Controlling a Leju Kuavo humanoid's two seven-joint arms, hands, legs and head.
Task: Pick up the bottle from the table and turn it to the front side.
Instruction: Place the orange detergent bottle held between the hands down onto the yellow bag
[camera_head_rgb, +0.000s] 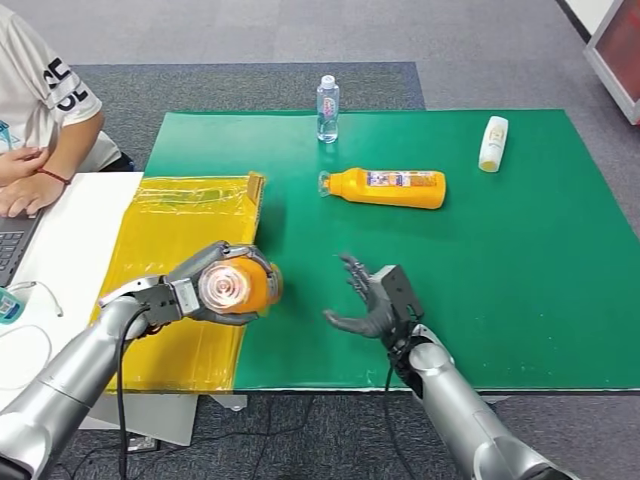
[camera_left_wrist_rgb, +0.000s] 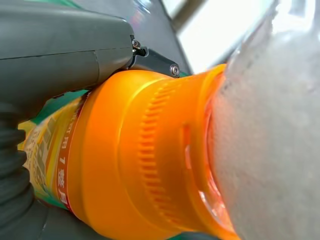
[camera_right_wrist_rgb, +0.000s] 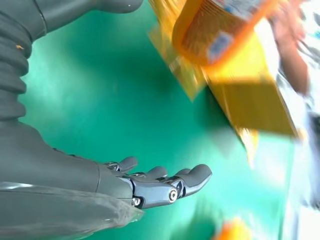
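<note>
Head view: left hand (camera_head_rgb: 219, 285) grips orange bottle (camera_head_rgb: 253, 285); right hand (camera_head_rgb: 370, 305) spread, empty.

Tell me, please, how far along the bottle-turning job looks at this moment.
The pick-up looks done: the left hand holds an orange bottle above the yellow mat. Turning is in hand; its label shows in the left wrist view, but I cannot tell which side. The right hand is open beside it.

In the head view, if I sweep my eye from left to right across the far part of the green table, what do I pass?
Clear water bottle → orange bottle lying on its side → small white bottle.
</note>
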